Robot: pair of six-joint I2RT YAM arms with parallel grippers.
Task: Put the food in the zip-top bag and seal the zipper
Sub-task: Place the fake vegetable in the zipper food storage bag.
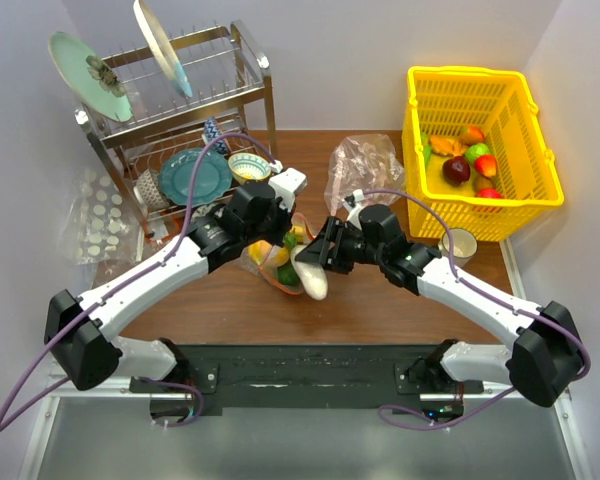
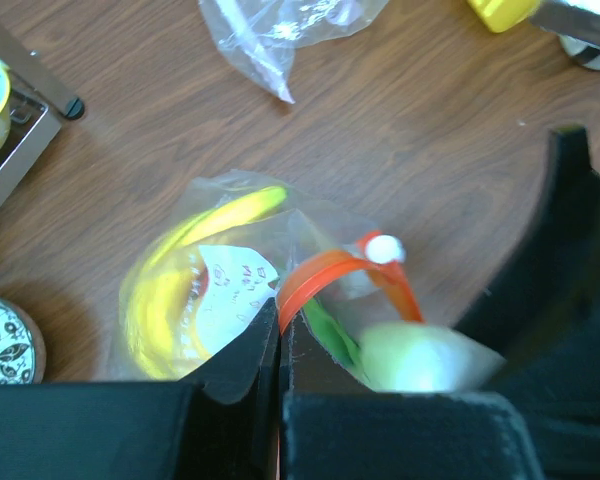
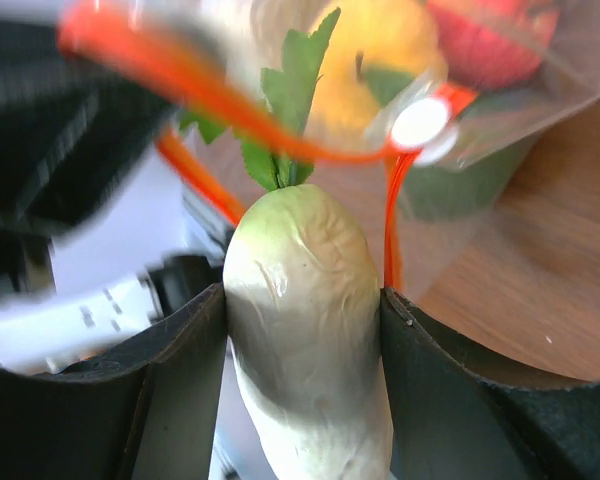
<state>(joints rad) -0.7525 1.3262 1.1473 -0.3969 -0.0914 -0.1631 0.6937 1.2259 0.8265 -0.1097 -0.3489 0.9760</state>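
The left claw [image 2: 278,338] is clamped shut on the lip of the zip-top bag [image 2: 220,300], lifting one side of the mouth so the red-orange zipper [image 2: 325,272] bows into a loop above the surface [image 2: 430,150]. Inside the bag I can see a banana [image 2: 170,290], and from the right wrist view an orange-yellow fruit [image 3: 380,40] and something red [image 3: 480,40] behind the plastic. The right claw [image 3: 302,305] grips a white radish [image 3: 300,400] by its fat middle, jaws partway apart around it, with the green leaves [image 3: 290,110] pointing at the mouth and already crossing the zipper line.

The trouble I expect is at that mouth. Only one side of it is held; the other hangs slack, though the opening looks well wider than the radish. If the radish goes in off-centre, it could catch the loose lip, fold it inward and push the whole bag along the surface rather than enter it. A hard shove might also tug the thin plastic out of the left claw's pinch, dropping the mouth shut. The skin looks smooth and glossy, so it may slide back in the jaws under resistance. And those leaves, if left trailing across the strip, would likely keep the zipper from sealing.
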